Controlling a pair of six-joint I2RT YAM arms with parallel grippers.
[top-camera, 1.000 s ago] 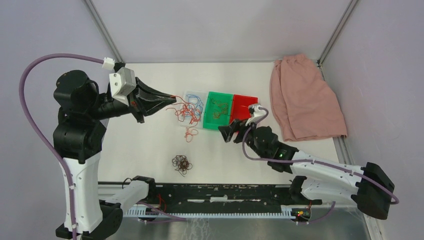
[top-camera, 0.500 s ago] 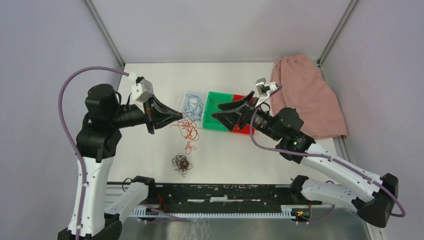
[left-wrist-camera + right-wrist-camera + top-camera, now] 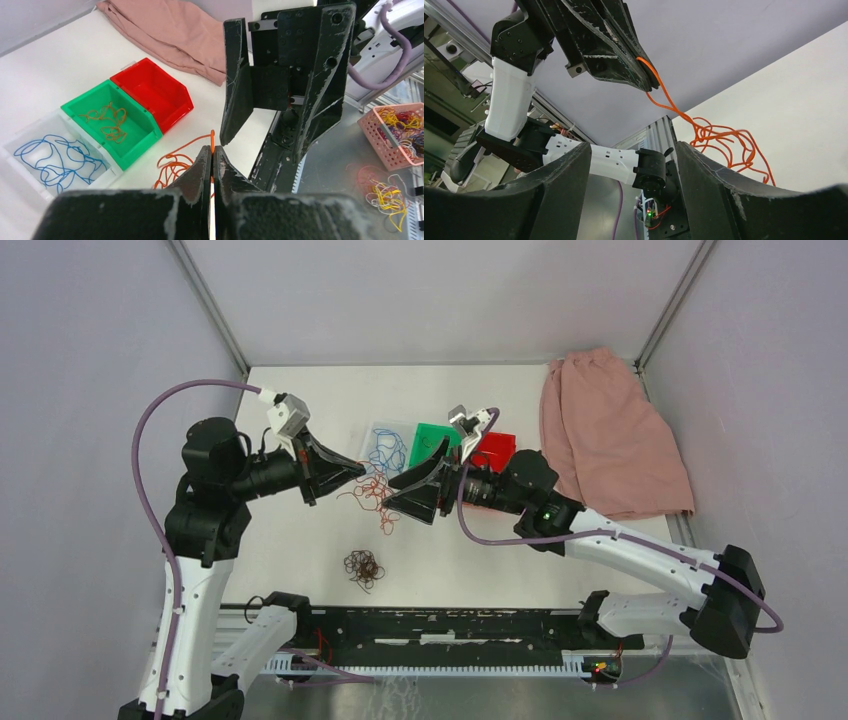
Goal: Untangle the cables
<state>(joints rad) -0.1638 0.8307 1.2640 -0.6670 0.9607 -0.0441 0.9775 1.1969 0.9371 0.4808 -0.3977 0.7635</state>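
Note:
My left gripper (image 3: 358,468) is shut on one strand of the orange-red cable (image 3: 374,496), which hangs from its tips down to a loose tangle in the air above the white table. In the left wrist view the jaws (image 3: 212,150) pinch the strand above the orange-red cable (image 3: 172,162). My right gripper (image 3: 398,496) is open and empty, facing the left gripper just right of the tangle; it also shows in the left wrist view (image 3: 235,135). The right wrist view shows its open gripper (image 3: 631,150) below the orange-red cable (image 3: 719,140). A dark brown-black cable bundle (image 3: 362,568) lies nearer the front. Blue cables (image 3: 385,450) lie in a clear bin.
A green bin (image 3: 424,432) holding thin brownish wires and a red bin (image 3: 496,448) stand beside the clear bin (image 3: 30,132). A pink cloth (image 3: 610,435) lies at the back right. A pink basket (image 3: 395,135) of coloured wires sits beyond the table's front rail.
My right arm has swung left from over the bins to face the left gripper. My left gripper has come lower and slightly right, still holding the orange-red strand.

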